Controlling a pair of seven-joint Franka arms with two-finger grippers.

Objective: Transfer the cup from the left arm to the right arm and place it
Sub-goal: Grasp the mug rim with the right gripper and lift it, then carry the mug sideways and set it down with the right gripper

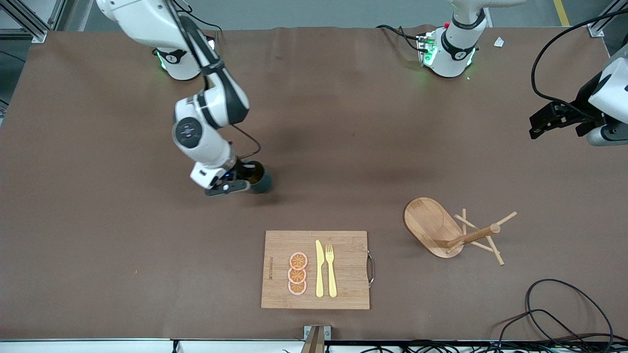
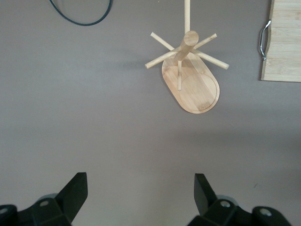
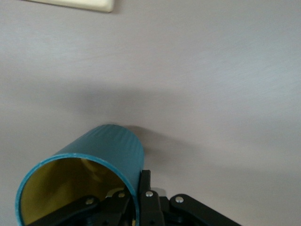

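Right gripper (image 1: 234, 182), its fingers closed on the rim wall of the smooth, dark teal cylindrical cup (image 1: 259, 180) with a yellowish-brown interior, one finger inside and one outside; the cup is held above the brown matte tabletop (image 1: 98, 220), farther from the front camera than the rectangular bamboo cutting board (image 1: 343, 245). The right arm bends steeply downward. Left gripper (image 2: 141, 197), jaws spread wide and empty, waits raised over the left arm's end of the tabletop, near the upright wooden peg stand (image 1: 444, 230).
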